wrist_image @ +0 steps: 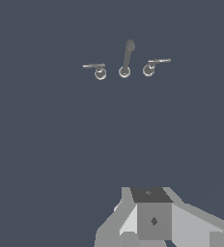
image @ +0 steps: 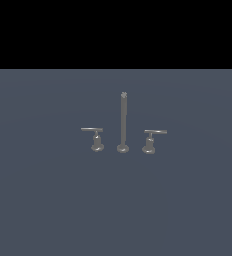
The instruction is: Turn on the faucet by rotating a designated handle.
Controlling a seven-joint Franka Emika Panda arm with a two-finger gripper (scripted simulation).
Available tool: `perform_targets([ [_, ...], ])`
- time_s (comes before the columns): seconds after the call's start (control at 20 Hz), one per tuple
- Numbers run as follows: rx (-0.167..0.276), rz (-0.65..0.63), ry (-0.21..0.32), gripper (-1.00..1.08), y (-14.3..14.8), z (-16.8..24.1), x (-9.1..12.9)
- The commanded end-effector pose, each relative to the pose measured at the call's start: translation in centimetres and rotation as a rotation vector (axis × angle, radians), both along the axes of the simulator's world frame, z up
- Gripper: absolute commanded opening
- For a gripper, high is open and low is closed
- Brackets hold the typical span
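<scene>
Standing between handle (image: 93,132) and twin handle (image: 153,133), spout rod (image: 123,120); floor (image: 48,200) bare

- Gripper (wrist_image: 152,226): cut off by the wrist view's edge; fingertips in frame, but jaw spacing cannot be read. It lies outside the exterior view.
- Faucet (image: 123,122): too small to resolve fine detail of the spout tip or handle joints.
</scene>
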State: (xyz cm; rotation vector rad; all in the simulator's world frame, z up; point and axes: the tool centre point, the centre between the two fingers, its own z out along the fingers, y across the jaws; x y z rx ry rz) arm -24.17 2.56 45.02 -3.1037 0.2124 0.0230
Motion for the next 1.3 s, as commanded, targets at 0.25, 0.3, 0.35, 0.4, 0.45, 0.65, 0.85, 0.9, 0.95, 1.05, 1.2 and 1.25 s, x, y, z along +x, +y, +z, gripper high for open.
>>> perform_targets([
  [0.25, -0.002, -0.152, 0.002, -1.0, 2.7, -3.6, 1.8],
  [0.3, -0.003, -0.173, 0.002, -1.0, 3.1, -4.1, 2.1],
  [0.35, -0.003, -0.195, 0.003, -1.0, 3.4, -4.6, 2.4],
  [0.4, -0.003, -0.217, 0.003, -1.0, 3.8, -5.2, 2.7],
  [0.45, -0.004, -0.239, 0.003, -1.0, 4.1, -5.7, 3.0],
  [0.65, -0.005, -0.327, 0.004, -1.0, 5.5, -7.8, 4.4],
  [0.85, -0.006, -0.414, 0.005, -1.0, 6.7, -9.9, 5.9],
  [0.9, -0.006, -0.436, 0.006, -1.0, 7.0, -10.4, 6.3],
  [0.95, -0.006, -0.458, 0.006, -1.0, 7.3, -10.9, 6.7],
  [1.05, -0.006, -0.501, 0.006, -1.0, 7.8, -12.0, 7.5],
  [1.2, -0.006, -0.565, 0.007, -1.0, 8.5, -13.5, 8.7],
  [1.25, -0.007, -0.586, 0.008, -1.0, 8.7, -14.0, 9.1],
])
